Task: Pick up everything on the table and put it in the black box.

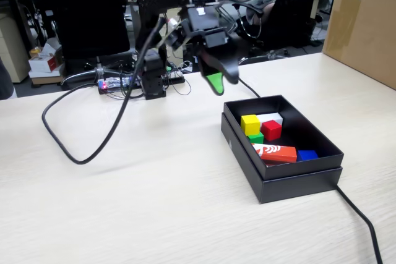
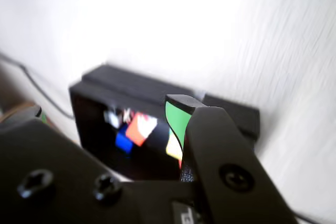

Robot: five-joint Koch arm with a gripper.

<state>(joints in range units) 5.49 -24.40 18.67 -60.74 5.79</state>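
Wrist view blurred, claw (image 1: 218,81) jaws overlapping, green cube (image 1: 255,138) hidden

Sitting on the wide, light beige wood-look table (image 1: 124,214), over to the right in the fixed view: a flat, dull black cardboard box (image 1: 291,180) with a stepped double rim, open on top and turned a little slantwise. Inside it, bunched close together in the far left part: a small plain yellow cube (image 1: 250,124) at the back, a small plain red cube (image 1: 271,130) just to its right, and a small plain green cube (image 1: 255,138) in front of the yellow one, only partly seen. Too blurry in the wrist view to tell the cubes apart.
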